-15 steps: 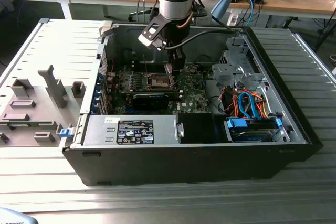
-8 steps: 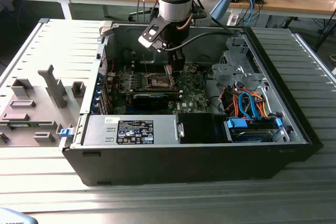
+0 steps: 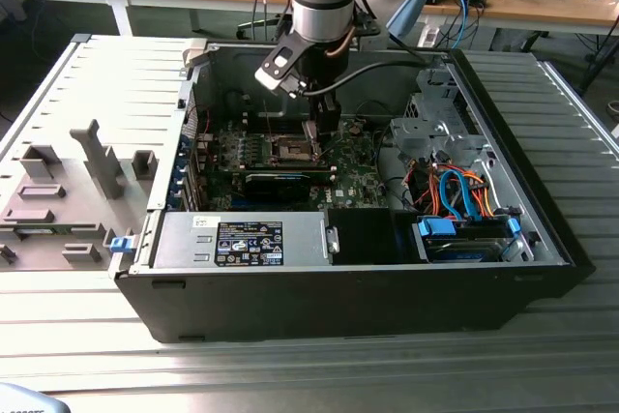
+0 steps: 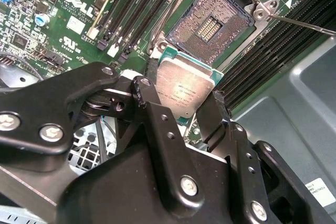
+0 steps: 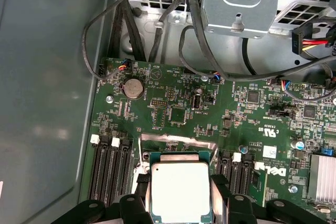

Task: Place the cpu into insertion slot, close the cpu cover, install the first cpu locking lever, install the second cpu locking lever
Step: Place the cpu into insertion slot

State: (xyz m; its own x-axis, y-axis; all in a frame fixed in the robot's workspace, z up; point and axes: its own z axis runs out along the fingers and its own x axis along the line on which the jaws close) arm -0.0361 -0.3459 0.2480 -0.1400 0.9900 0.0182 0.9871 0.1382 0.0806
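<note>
My gripper (image 4: 178,102) is shut on the cpu (image 4: 187,84), a flat square chip with a pale metal face and green edge, pinched by two opposite sides. The insertion slot (image 4: 214,22) lies uncovered just beyond the chip, with its dark pin field and silver rim showing. A thin metal lever rod (image 4: 304,25) juts out past one corner of the slot. In the first wrist view the cpu (image 5: 180,182) hangs between the fingers (image 5: 137,205) over a silvery frame edge (image 5: 178,141) on the green board. In the exterior view the gripper (image 3: 325,123) hovers just above the insertion slot (image 3: 290,150) inside the open case.
Long black memory slots (image 4: 131,9) flank the socket on both sides. A metal drive cage (image 3: 435,128) with orange and blue cables (image 3: 464,195) stands at the exterior view's right, a power supply (image 3: 247,239) at the front. A grey fixture tray (image 3: 77,181) lies outside the case at the exterior view's left.
</note>
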